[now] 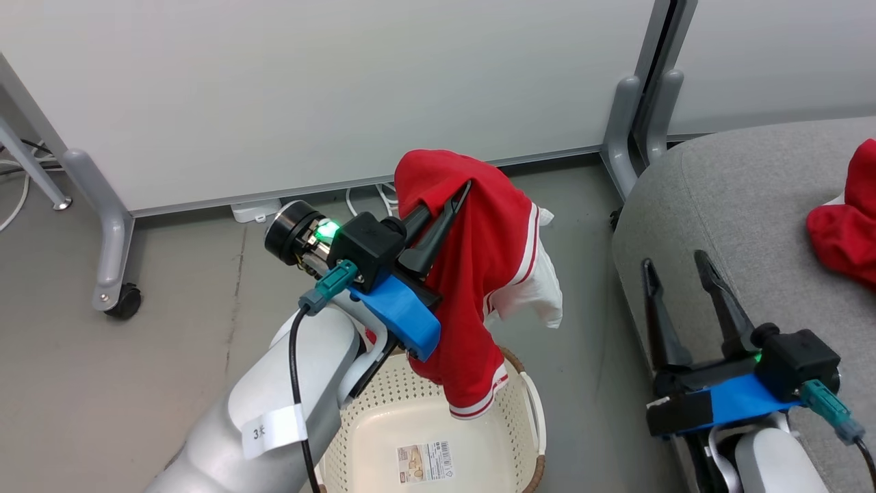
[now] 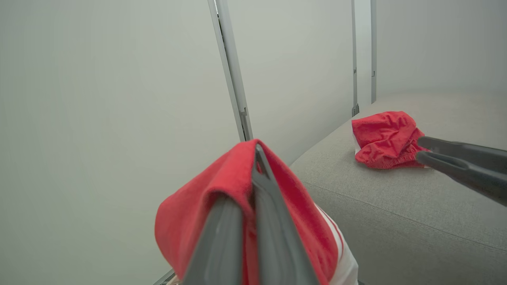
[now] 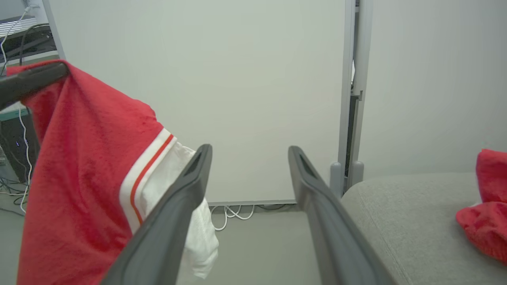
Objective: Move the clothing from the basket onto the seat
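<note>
Room: grey floor [image 1: 171, 329], white panels [image 1: 308, 89].
Couch [image 1: 739, 205]: grey, one red garment [image 1: 842, 233] on it.
Held garment [image 1: 486, 260]: red, white trim, hanging over the basket [image 1: 383, 404].
My left gripper [image 1: 457, 200]: clamped on it.
My right gripper [image 1: 674, 260]: spread, empty.

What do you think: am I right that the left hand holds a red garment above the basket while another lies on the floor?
No: the other red garment lies on the grey couch, as the head view shows. The left hand does hold a white-trimmed red garment above the basket.
</note>
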Robot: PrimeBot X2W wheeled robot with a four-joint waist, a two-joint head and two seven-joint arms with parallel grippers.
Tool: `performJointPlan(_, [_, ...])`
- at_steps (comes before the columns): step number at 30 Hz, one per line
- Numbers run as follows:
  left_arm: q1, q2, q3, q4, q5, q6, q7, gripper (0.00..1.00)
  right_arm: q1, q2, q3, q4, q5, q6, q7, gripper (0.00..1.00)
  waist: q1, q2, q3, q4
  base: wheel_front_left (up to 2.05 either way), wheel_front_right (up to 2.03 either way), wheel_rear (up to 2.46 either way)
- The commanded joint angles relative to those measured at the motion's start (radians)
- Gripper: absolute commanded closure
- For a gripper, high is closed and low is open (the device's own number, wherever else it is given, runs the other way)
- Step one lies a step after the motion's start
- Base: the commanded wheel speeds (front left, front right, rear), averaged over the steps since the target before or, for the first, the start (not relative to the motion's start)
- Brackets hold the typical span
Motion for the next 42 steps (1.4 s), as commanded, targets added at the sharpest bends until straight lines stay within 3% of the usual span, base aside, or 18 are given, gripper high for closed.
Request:
performJointPlan(1, [0.000, 0.004, 0.002, -0.004, 0.005, -0.001, -0.005, 1.00, -0.021, 0.000, 0.017, -0.008, -0.004, 0.000, 0.000, 0.00, 0.0001, -0.0001, 0.003, 0.001, 0.00, 0.00, 0.00])
performJointPlan(18, [-0.047, -0.018, -0.020, -0.005, 0.019, -0.001, -0.005, 1.00, -0.202, -0.004, 0.309, 0.043, -0.012, 0.000, 0.000, 0.00, 0.0001, -0.0001, 0.066, 0.022, 0.00, 0.00, 0.00])
performJointPlan(29, [-0.080, -0.047, -0.055, -0.018, 0.028, -0.001, -0.005, 1.00, -0.320, 0.001, 0.367, 0.196, -0.041, 0.000, 0.000, 0.00, 0.0001, -0.0001, 0.101, 0.051, 0.00, 0.00, 0.00])
performJointPlan(42, [-0.113, -0.078, -0.116, -0.057, 0.015, -0.001, -0.005, 1.00, -0.410, 0.001, 0.358, 0.320, -0.057, 0.000, 0.000, 0.00, 0.0001, -0.0001, 0.117, 0.090, 0.00, 0.00, 0.00])
